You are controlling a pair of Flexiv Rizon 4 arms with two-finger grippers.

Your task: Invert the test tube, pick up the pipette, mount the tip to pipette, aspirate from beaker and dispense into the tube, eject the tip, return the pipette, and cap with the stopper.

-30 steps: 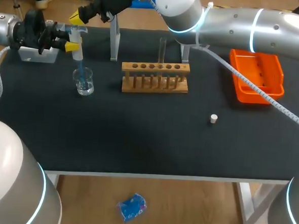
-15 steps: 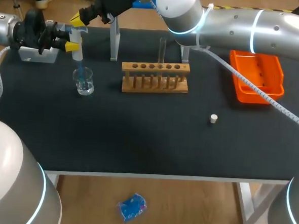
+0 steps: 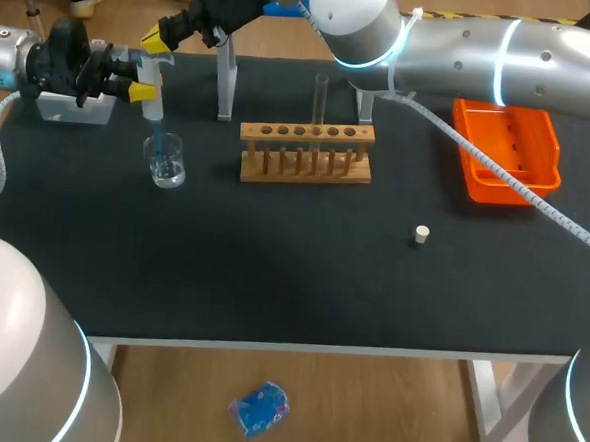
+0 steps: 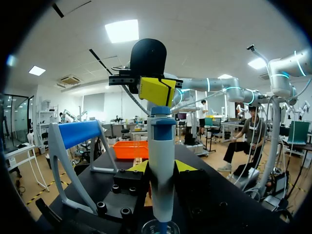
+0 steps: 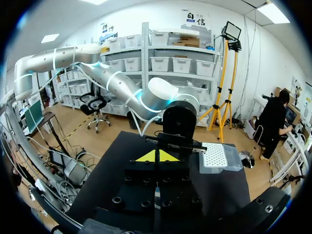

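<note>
Left end effector [image 3: 142, 77] pinches the pipette [image 3: 155, 90] around its body, one yellow finger on each side. It holds it over the beaker [image 3: 165, 161] at about 10 o'clock on the bench [image 3: 291, 281].

Right end effector [image 3: 162, 35] has its fingers pressed together with nothing between them. It is parked at the pipette's 12 o'clock end, on or just above the plunger [image 4: 160, 111]. The left wrist view suggests contact, but I can't confirm it.

Pipette long axis is vertical: plunger end up, blue tip [image 3: 159, 139] pointing straight down into the beaker. How deep it sits in the liquid is not readable.

Test tube [image 3: 321, 97] stands upright, mouth up, at the rack's [image 3: 306, 154] 12 o'clock side. Stopper [image 3: 422, 233] lies loose at about 4 o'clock from the rack, well apart from it.

Risks, as I judge them:
- The closed right fingers meet the plunger on a small area, so an off-centre push could slip off and jolt the pipette.
- Downward force could slide the pipette through the left pinch and drive the tip into the beaker floor, or tip the beaker.
- A tip that rides too high, or a plunger let up too fast, would draw air instead of liquid.
- Any tilt during transfer to the tube could cause drips.
</note>
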